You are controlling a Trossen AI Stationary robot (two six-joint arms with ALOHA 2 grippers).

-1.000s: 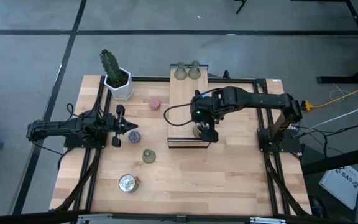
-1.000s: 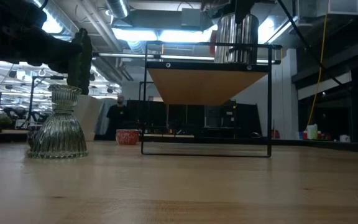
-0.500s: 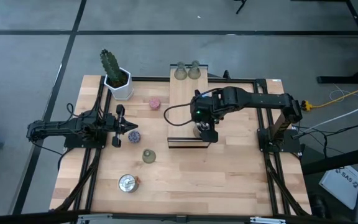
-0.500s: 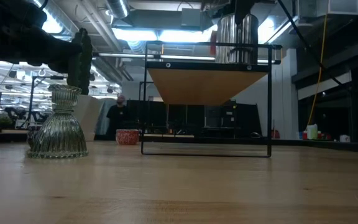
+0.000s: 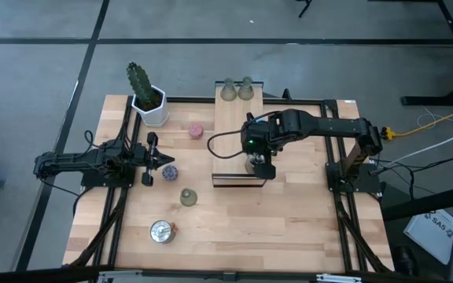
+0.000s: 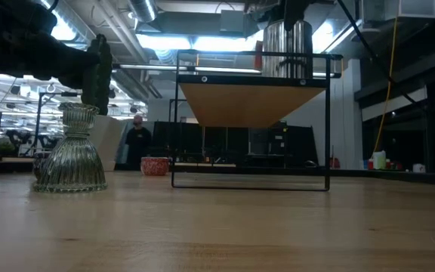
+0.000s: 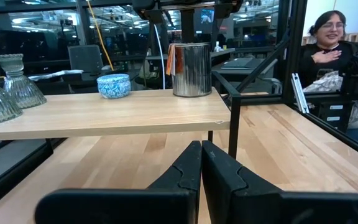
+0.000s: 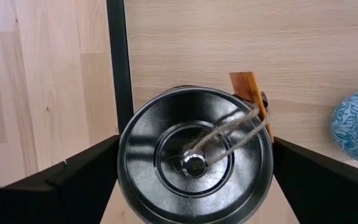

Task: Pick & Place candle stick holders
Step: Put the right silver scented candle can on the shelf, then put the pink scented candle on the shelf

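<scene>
Fingers point(image 8: 73, 180) of the right gripper point(image 8: 194, 177) stand wide apart, with the shiny round silver candle holder point(image 8: 194, 163) between them, let go.

Grey floor point(image 5: 38, 71) lay around light wooden bench point(image 5: 289, 228), crossed by dark seams. Yellow cable point(image 5: 431, 126) and white cables trailed over floor by bench's right side. Low view — large hall behind, ceiling ducts point(image 6: 138, 15) and bright strip lights point(image 6: 195, 41) overhead, dark partitions at back, person point(image 6: 136, 140) standing far off. Left wrist view — dark glazed panels, office chair point(image 7: 86, 59), seated person point(image 7: 328, 46) in dark top beyond black frame post.
</scene>
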